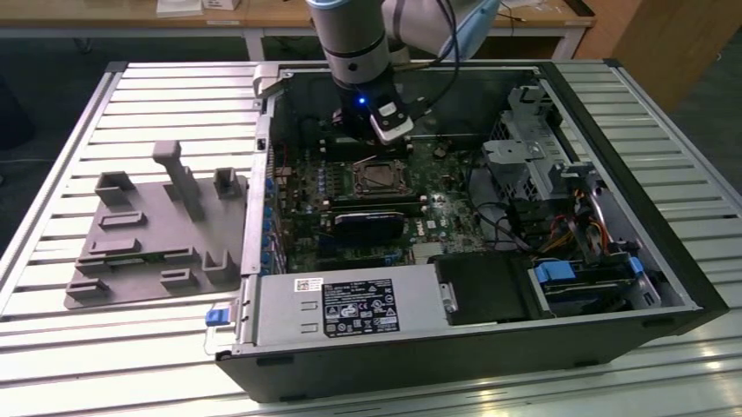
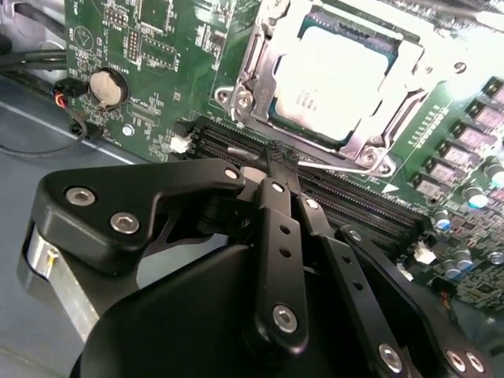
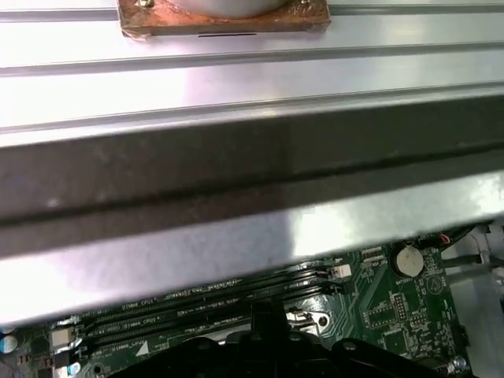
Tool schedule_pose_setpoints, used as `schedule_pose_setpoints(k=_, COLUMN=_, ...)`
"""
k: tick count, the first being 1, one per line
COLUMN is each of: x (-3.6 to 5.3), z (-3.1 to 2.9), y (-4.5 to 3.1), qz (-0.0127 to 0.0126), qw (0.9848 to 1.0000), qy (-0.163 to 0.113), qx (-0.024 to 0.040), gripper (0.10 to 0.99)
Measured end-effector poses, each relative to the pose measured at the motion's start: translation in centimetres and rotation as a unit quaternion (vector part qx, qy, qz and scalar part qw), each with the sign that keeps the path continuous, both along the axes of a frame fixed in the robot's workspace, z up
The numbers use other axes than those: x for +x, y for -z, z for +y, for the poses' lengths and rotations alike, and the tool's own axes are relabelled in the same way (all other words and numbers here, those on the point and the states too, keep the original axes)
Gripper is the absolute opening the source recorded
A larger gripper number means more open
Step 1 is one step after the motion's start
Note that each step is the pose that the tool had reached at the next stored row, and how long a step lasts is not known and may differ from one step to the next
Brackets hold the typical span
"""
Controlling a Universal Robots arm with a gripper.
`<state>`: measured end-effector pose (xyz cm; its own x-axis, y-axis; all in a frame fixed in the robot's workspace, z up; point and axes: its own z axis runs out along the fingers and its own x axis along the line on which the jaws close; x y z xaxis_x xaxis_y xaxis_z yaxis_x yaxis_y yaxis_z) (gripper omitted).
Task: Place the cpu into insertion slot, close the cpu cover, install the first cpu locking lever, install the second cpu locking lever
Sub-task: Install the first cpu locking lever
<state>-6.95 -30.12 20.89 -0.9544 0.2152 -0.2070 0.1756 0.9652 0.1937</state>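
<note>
The cpu (image 2: pixel 331 71) lies flat in the insertion slot (image 1: pixel 378 179), its silver top showing. The cpu cover (image 2: pixel 253 63), a silver frame, lies down around the chip. My gripper (image 2: pixel 276 157) hangs just beside the socket, over the memory slots, and its black fingers (image 2: pixel 277 228) are drawn together to a point. A thin silver locking lever (image 2: pixel 339 164) runs along the socket's near edge right at the fingertips; I cannot tell whether they pinch it. In the exterior view the gripper (image 1: pixel 391 130) sits low inside the open computer case, just behind the socket.
Long black memory slots (image 2: pixel 354 201) run beside the socket, and a coin battery (image 2: pixel 105 87) sits on the green board. The case wall (image 3: pixel 236 157) stands close. A power supply (image 1: pixel 347 304) and drive cage (image 1: pixel 522 156) crowd the case. A grey fixture (image 1: pixel 156 230) lies at the exterior view's left.
</note>
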Motion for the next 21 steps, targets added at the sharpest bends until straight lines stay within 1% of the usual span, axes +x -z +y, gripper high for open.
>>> schedule_pose_setpoints(k=2, x=0.0, z=0.18, y=0.04, qz=0.0, qw=1.0, qy=0.003, qx=-0.0008, gripper=0.102)
schedule_pose_setpoints(k=4, x=0.01, z=0.23, y=0.11, qz=-0.0001, qw=0.9999, qy=0.01, qx=-0.0017, gripper=0.102)
schedule_pose_setpoints(k=9, x=0.01, z=0.28, y=0.38, qz=0.0001, qw=0.9992, qy=0.04, qx=-0.0022, gripper=0.102)
schedule_pose_setpoints(k=21, x=0.01, z=1.01, y=0.71, qz=0.0001, qw=0.9976, qy=0.069, qx=-0.0023, gripper=0.102)
